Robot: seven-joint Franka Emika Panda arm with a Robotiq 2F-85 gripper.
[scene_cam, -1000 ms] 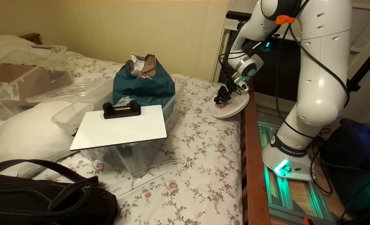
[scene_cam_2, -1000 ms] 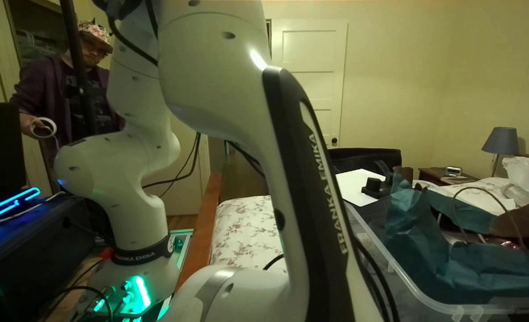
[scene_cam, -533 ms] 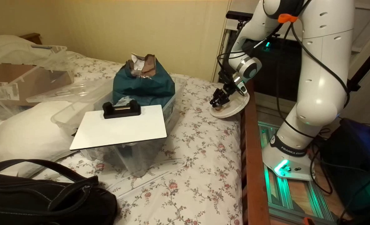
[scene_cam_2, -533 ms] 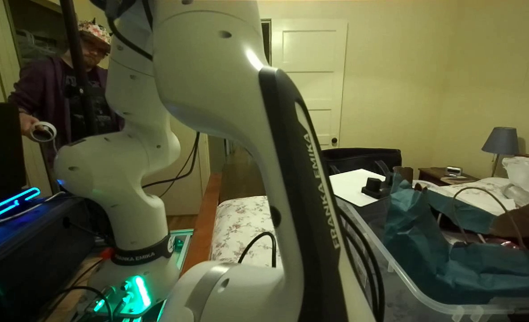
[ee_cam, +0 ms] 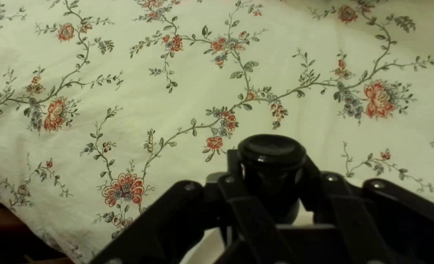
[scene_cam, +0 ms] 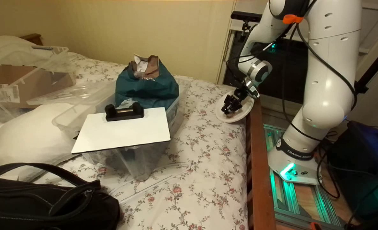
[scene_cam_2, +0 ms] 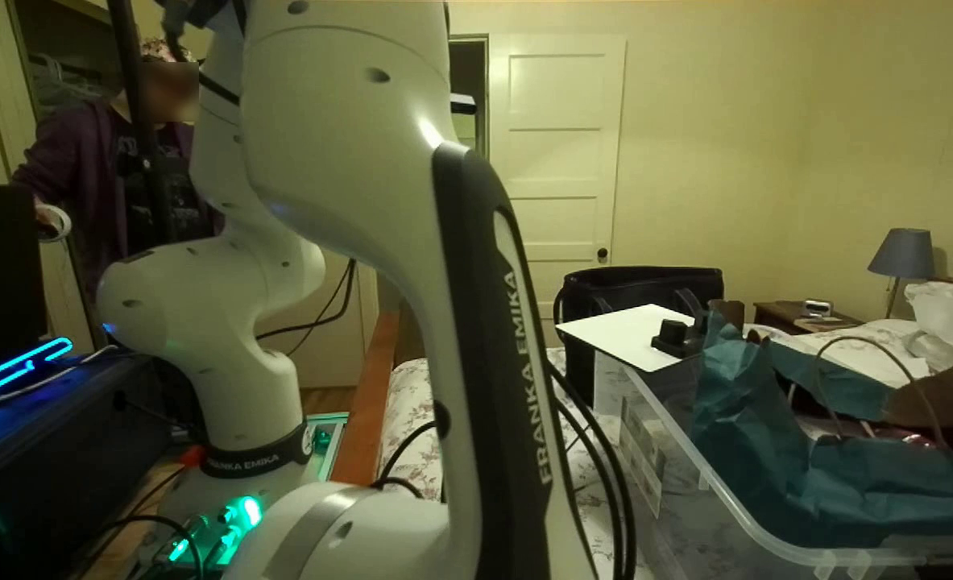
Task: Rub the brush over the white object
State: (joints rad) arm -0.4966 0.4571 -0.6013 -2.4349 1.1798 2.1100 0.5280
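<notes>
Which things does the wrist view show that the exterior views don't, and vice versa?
Only the wrist view: the round black top of the brush, held in the gripper.

Only the exterior views: the white board, black device and teal bag in both; a person in an exterior view.

Shared: the floral bedspread in every view; the gripper in the wrist view and an exterior view; possibly the white dish, if the pale patch low in the wrist view is part of it.
</notes>
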